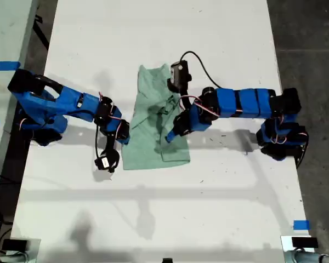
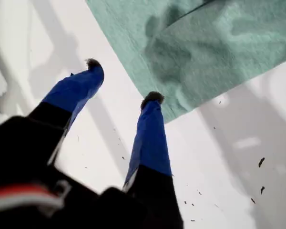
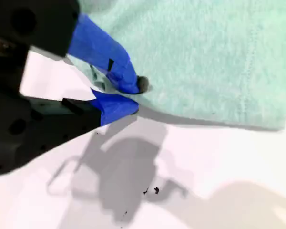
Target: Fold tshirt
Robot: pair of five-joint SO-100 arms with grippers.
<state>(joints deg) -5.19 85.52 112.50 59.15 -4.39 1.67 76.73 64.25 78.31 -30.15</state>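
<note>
While my first gripper (image 2: pixel 121 80) hangs with its jaws spread and nothing between them, its tips sit just off the tshirt's (image 1: pixel 153 118) edge, at the exterior view's right. My second gripper (image 3: pixel 131 95) has its jaws pinched on the tshirt's hem at the exterior view's left. Partly folded and wrinkled, the tshirt lies mid-table (image 1: pixel 219 33) between both arms.

**Count on the table**

1 tshirt (image 1: pixel 153 118), pale mint green, lies on 1 white table (image 1: pixel 153 219). 2 blue arms reach over it, each with 1 gripper: my first gripper (image 2: pixel 121 81) and my second gripper (image 3: pixel 136 98)
</note>
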